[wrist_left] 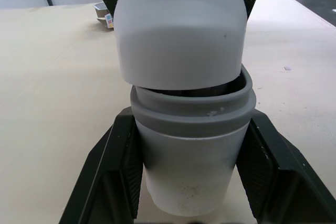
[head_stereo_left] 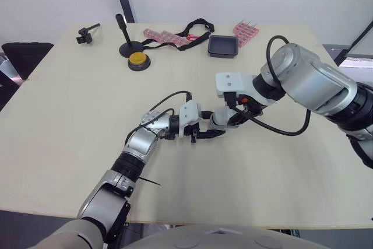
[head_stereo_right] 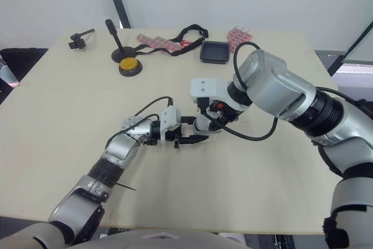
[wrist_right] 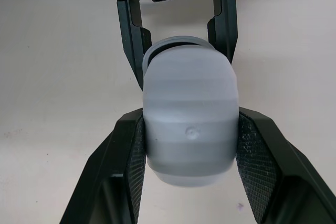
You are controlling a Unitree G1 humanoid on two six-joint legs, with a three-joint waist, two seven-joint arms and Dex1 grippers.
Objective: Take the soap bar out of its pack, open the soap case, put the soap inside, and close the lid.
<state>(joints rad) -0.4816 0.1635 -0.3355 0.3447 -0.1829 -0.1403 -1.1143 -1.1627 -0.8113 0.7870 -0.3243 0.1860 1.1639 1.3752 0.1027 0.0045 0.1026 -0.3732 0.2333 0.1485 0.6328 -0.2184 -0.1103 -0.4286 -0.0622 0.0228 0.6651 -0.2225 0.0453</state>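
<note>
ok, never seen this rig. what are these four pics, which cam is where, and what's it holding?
It is a humanoid robot with two arms, each ending in a gripper of two black fingers. The two wide pictures come from a stereo camera on its head, looking down over the beige table. The two close-ups come from cameras on the wrists, each looking along that gripper's fingers.

The arms meet mid-table. The left gripper clamps the body of a grey soap case. The right gripper clamps its lid, which sits slightly ajar. Whether soap is inside cannot be seen.

Near the table's far edge lie a yellow button, a black tray and some pink packs.
</note>
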